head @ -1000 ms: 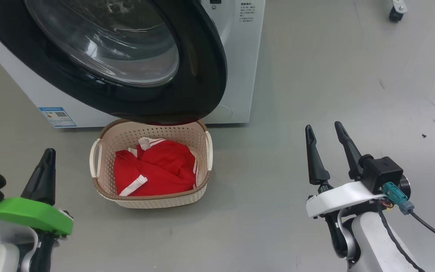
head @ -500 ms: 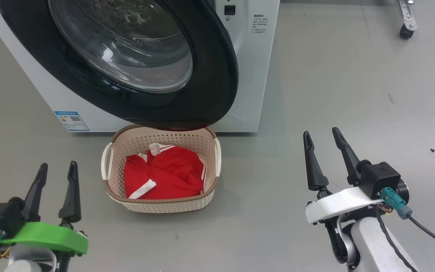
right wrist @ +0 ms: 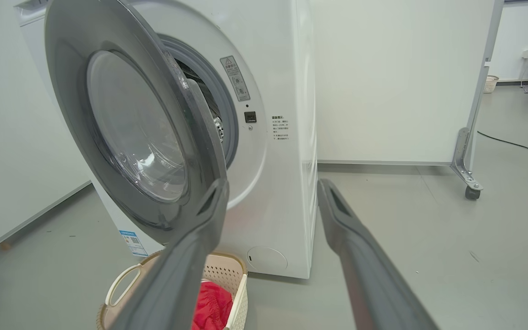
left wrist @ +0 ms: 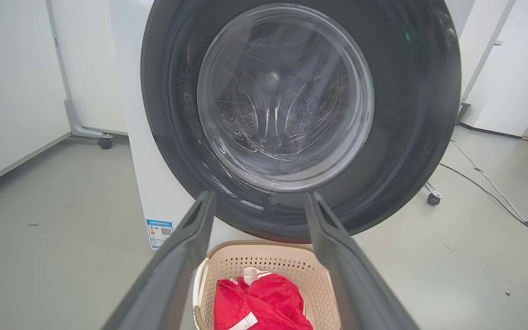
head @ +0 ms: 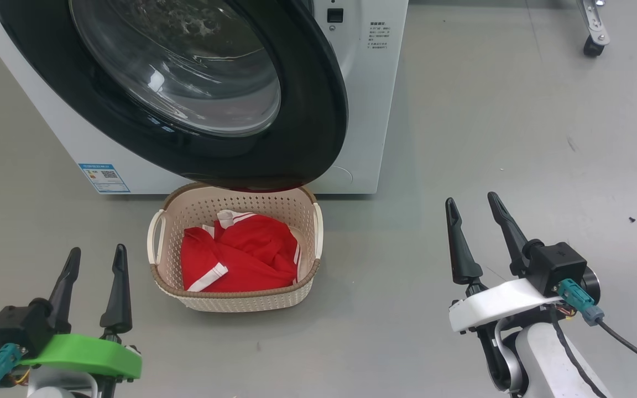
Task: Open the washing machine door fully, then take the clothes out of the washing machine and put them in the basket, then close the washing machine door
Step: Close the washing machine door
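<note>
The washing machine (head: 376,99) stands at the top of the head view. Its door (head: 318,110), black-rimmed with a glass bowl, hangs ajar over the basket (head: 235,301); in the right wrist view the door (right wrist: 76,114) stands away from the grey gasket. Red clothes (head: 246,254) with white trim lie in the cream basket on the floor. My left gripper (head: 98,250) is open and empty, left of the basket and nearer me. My right gripper (head: 470,198) is open and empty, well right of it. The left wrist view faces the door (left wrist: 410,114) over the basket (left wrist: 264,270).
A blue label (head: 104,177) marks the machine's lower front. A wheeled frame's caster (head: 592,44) stands at the far right. A cable (left wrist: 497,192) runs across the grey floor right of the machine. White partition panels (right wrist: 397,78) stand behind.
My left gripper has gone from shut to open and sits lower in the head view. The head camera shifted slightly. Door, basket and right gripper have stayed in place.
</note>
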